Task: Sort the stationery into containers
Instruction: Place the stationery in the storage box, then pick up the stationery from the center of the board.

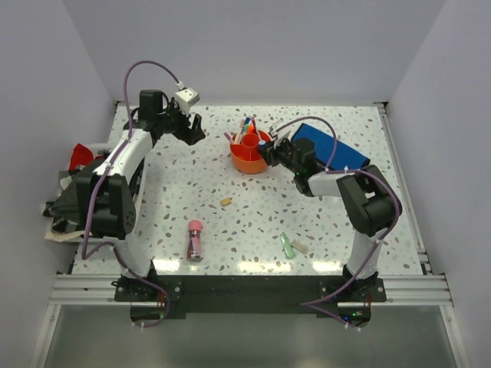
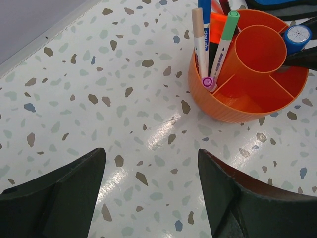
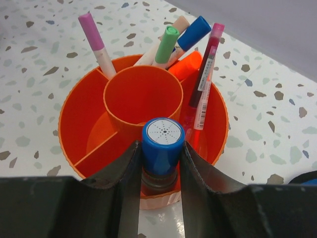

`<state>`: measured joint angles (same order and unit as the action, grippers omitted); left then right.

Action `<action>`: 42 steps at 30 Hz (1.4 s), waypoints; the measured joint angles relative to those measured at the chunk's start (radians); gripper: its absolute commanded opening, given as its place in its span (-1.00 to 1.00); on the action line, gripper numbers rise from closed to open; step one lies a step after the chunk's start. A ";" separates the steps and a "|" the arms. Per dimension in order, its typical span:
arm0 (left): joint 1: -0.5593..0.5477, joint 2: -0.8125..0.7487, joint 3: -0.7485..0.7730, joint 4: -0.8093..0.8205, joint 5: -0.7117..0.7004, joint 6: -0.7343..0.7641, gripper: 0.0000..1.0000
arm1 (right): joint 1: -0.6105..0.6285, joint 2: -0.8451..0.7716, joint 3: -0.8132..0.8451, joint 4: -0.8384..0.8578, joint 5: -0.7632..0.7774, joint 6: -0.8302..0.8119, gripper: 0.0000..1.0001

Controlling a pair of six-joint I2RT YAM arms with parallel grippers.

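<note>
Caddy point(image 1: 247, 163): orange, round, by the middle of the worktop's point(image 1: 345, 215) far edge; pens standing in the ring compartments.
Right pincer point(image 3: 163, 166): clamped on a blue-capped marker point(image 3: 163, 141), held upright at the caddy's rim.
Left pincer point(image 2: 148, 163): spread wide, holding nothing, toward the far-left corner.
Handling: judged light, stiff and smooth-barrelled, so liable to slip; best gripped across the barrel, under the cap.
Unsorted: glue tube point(image 1: 194, 239) and green marker point(image 1: 287, 245) by the near edge; eraser point(image 1: 225, 202) mid-worktop.
</note>
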<state>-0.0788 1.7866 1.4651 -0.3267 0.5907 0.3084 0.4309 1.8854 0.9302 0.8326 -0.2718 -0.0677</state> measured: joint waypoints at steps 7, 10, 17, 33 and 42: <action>0.000 0.000 0.002 -0.005 -0.001 0.002 0.60 | 0.000 0.004 0.008 -0.008 -0.002 -0.006 0.00; 0.000 0.000 0.002 -0.004 -0.001 0.002 0.60 | 0.000 -0.025 0.008 -0.026 -0.001 -0.010 0.09; 0.000 0.019 0.031 -0.006 0.000 0.004 0.62 | 0.000 -0.161 0.008 -0.082 0.004 -0.024 0.13; -0.241 -0.140 -0.286 -0.283 -0.054 0.255 0.58 | 0.000 -0.616 -0.003 -0.644 0.045 -0.141 0.14; -0.356 -0.076 -0.348 -0.204 -0.215 0.151 0.41 | 0.000 -0.621 -0.017 -0.816 0.106 -0.170 0.14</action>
<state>-0.4343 1.7103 1.1175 -0.5312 0.3756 0.4595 0.4309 1.2648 0.9134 0.0170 -0.1658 -0.2375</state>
